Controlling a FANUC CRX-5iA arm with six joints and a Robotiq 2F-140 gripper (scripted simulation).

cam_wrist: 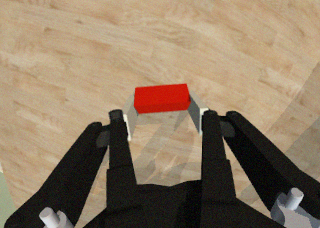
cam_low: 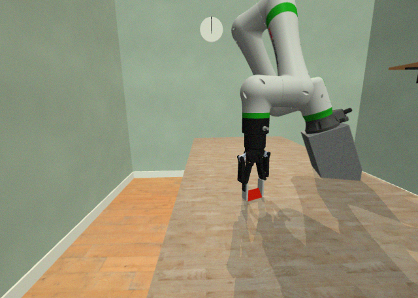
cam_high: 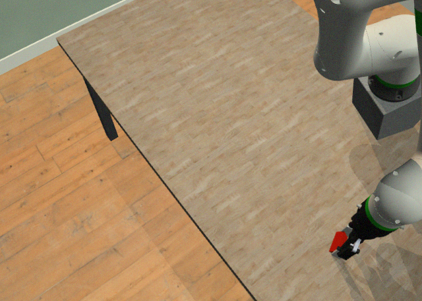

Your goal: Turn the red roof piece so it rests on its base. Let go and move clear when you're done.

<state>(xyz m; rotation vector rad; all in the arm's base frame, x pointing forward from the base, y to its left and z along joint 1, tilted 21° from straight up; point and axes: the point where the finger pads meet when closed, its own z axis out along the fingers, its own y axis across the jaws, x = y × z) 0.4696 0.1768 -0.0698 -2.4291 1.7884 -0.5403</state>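
Top view: red roof piece (cam_high: pixel 337 241) toward the lower right, well in from the table's (cam_high: pixel 211 120) visible long edge, clamped in the gripper (cam_high: pixel 344 246) under the white arm's wrist.

Exterior view: gripper (cam_low: pixel 252 193) pointing straight down, pale fingertips (cam_low: pixel 244 194) pressed on either side of the red roof piece (cam_low: pixel 254 194), block low at the table (cam_low: pixel 270 248) surface; contact with the wood not discernible. Round wall clock (cam_low: pixel 211 29) behind.

Wrist view: fingers partly closed, pads (cam_wrist: pixel 195 115) flush against both short ends of the red roof piece (cam_wrist: pixel 162 98), one flat red face turned toward the camera, wood grain beneath.
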